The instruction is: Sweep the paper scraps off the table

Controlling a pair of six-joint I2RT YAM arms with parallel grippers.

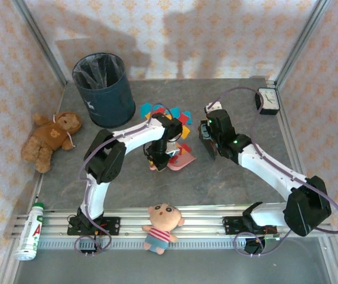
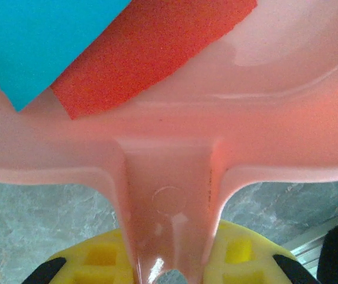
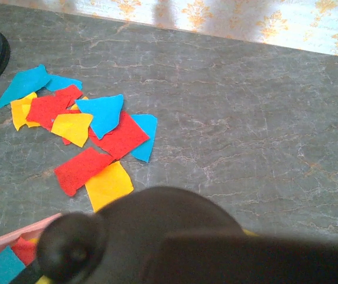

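Red, blue and yellow flat paper scraps point(image 3: 107, 133) lie in a loose heap toward the back of the dark grey stone-look counter point(image 1: 234, 183), near a dark blue round waste bin point(image 1: 103, 89). The left claw point(image 2: 169, 266) is clamped on the handle of a pink plastic dustpan point(image 2: 246, 118), which is set low at the near edge of the heap. Some blue, red and yellow scraps are already inside the pan. The right claw point(image 1: 207, 141) hangs just right of the dustpan, its jaws together on a black rounded tool point(image 3: 157, 236) whose kind cannot be told.
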